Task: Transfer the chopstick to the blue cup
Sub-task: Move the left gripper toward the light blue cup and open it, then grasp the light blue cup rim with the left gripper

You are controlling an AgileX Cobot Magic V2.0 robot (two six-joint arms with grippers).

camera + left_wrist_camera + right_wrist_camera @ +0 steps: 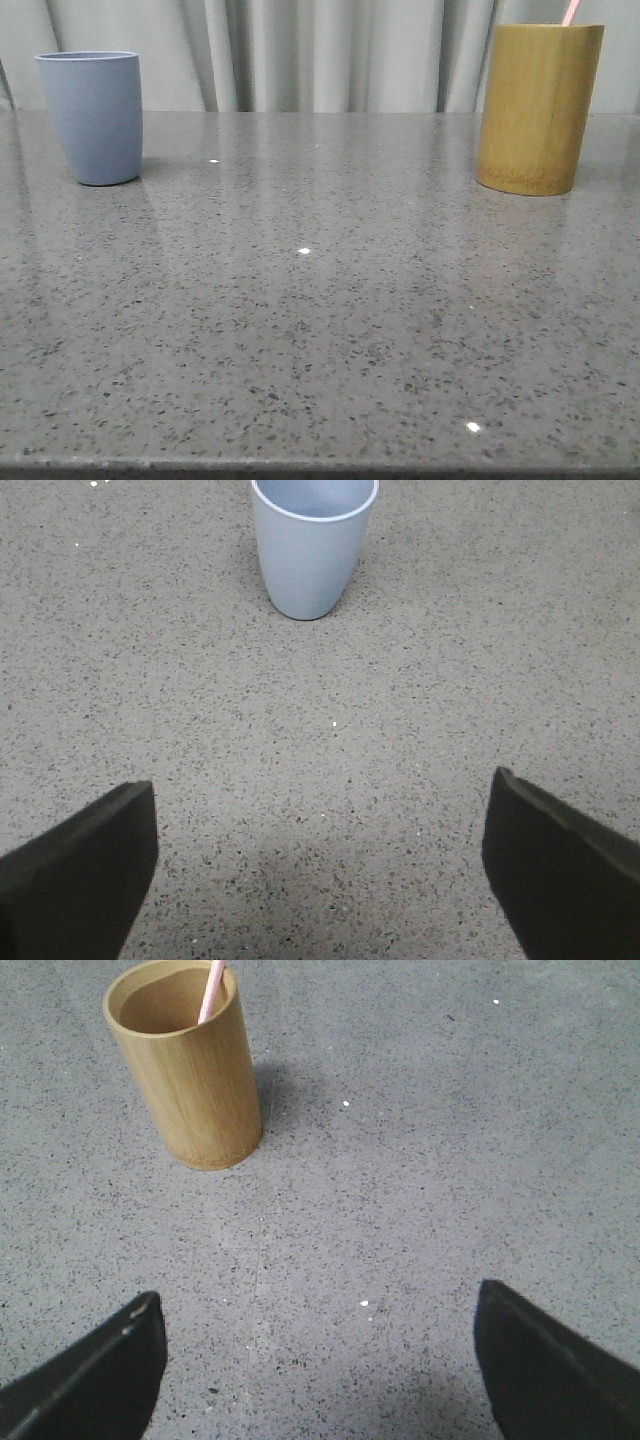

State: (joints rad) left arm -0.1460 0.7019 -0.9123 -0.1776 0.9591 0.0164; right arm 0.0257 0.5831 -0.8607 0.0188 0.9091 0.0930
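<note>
Counter (320,320): grey speckled stone, w/ a few bright light glints; pale curtain (320,50) hung behind its far edge.
Bamboo holder (538,108): tall yellow-brown cylinder, upright at approx 2 o'clock on the counter in the front view, well apart from the blue cup.
Blue cup (95,117): matte grey-blue tumbler, upright at approx 10 o'clock, mouth open, tapering to its base; inside looked bare in the left wrist view (313,545).
Chopstick (571,12): thin pale pink stick, stood inside the bamboo holder; only its top end poked above the rim.
Chopstick axis: near vertical, leaning a bit, upper end toward approx 1 o'clock in the front view; lower end hidden by the holder wall. In the right wrist view (211,992) it rested against the holder's rim.
In the way: holder wall around the stick; bare counter betw. the two vessels.
Left gripper (320,870): dark fingers (75,875) spread wide, nothing betw. them, over bare counter w/ the blue cup ahead.
Right gripper (320,1360): fingers (555,1360) spread wide too, holding nothing, the holder (190,1065) ahead & off to one side.
</note>
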